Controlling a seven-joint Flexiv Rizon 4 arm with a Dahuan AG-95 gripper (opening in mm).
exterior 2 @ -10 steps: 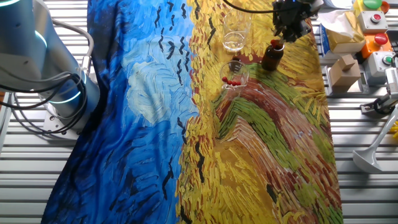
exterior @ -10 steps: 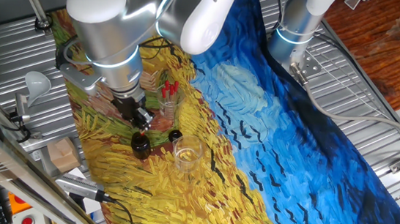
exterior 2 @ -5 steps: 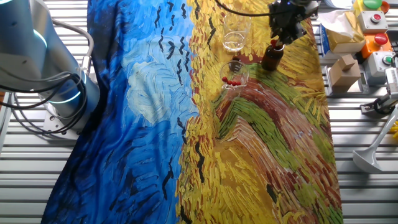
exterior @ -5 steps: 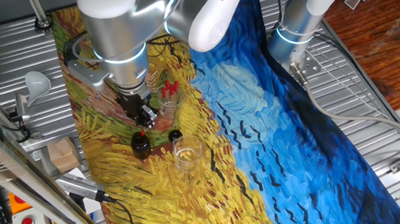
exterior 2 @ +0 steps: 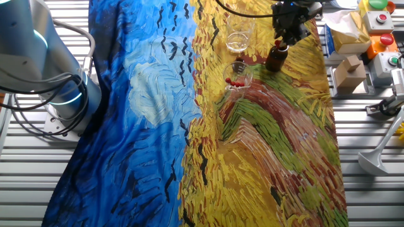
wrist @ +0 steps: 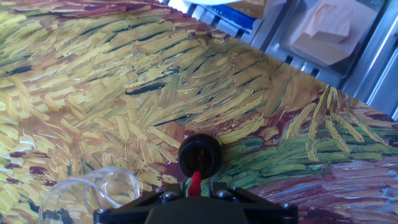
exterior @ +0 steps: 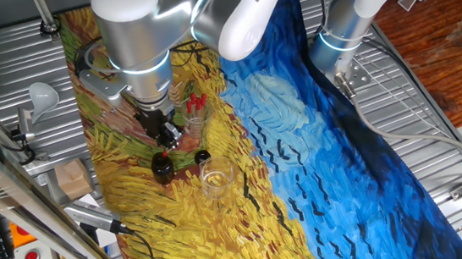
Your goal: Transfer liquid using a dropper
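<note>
My claw (wrist: 194, 193) is cut off by the hand view's bottom edge; only the dropper (wrist: 194, 182)'s red bulb shows, its glass hidden.

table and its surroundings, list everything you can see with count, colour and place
dropper: one, red bulb, held with its glass down inside the dark bottle
dark bottle: one, brown-black, open, upright below the hand
bottle cap: one, black, on the cloth between bottle and empty glass
empty glass: one, clear, upright beside the cap
glass of spare droppers: one, clear, red bulbs sticking out, beside the hand
cloth: one, blue and yellow painting print, covers the table
ladle: one, pale grey, off the cloth's edge
wooden block: one, tan, off the cloth
button boxes: several, orange and green buttons
hand: one, black, shut on the dropper
</note>
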